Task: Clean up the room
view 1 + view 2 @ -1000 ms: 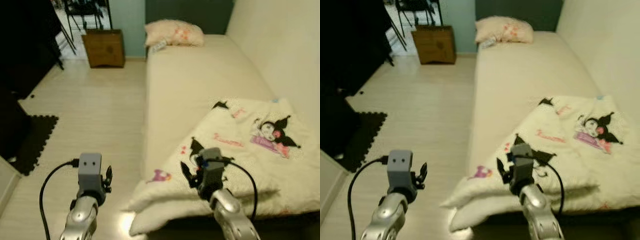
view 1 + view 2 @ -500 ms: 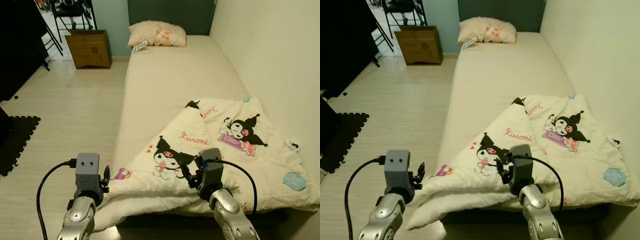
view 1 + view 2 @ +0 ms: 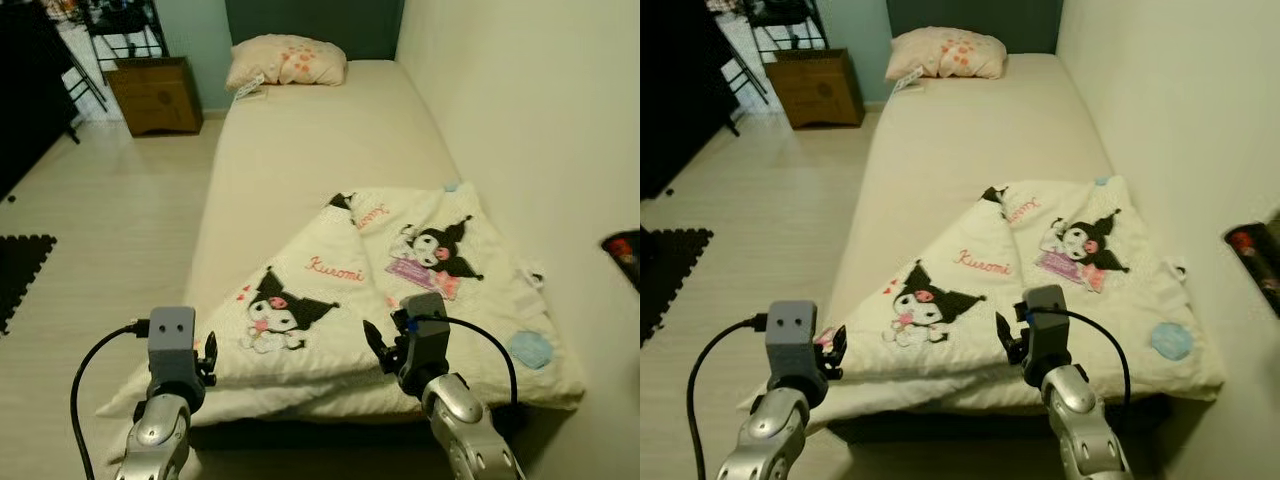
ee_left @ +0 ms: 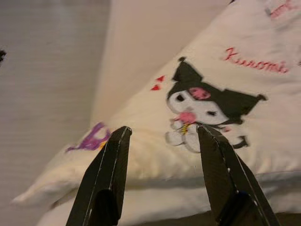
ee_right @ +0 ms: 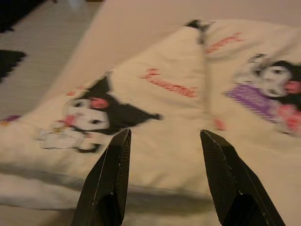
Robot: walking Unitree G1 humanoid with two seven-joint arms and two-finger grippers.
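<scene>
A cream blanket (image 3: pixel 400 270) printed with black cartoon figures lies folded and rumpled over the near end of the bed (image 3: pixel 310 140). A pink-patterned pillow (image 3: pixel 288 62) rests at the bed's far end. My left gripper (image 4: pixel 162 176) hangs open above the blanket's near left corner, nothing between its fingers. My right gripper (image 5: pixel 164 179) is open too, held over the blanket's front edge near its middle. Both arms rise from the bottom of the eye views, left gripper (image 3: pixel 205 355) and right gripper (image 3: pixel 375 345) just short of the bed's foot.
A pale wall (image 3: pixel 520 120) runs along the bed's right side. Light wooden floor (image 3: pixel 100 220) lies left of the bed. A brown cardboard box (image 3: pixel 155 95) stands by the far wall. A black foam mat (image 3: pixel 18 275) sits at the left edge. A dark red-tipped object (image 3: pixel 1255 260) shows at the right.
The camera has swung right and nearer the bed's foot, so the blanket now sits centred ahead. Both grippers keep their open pose in front of me.
</scene>
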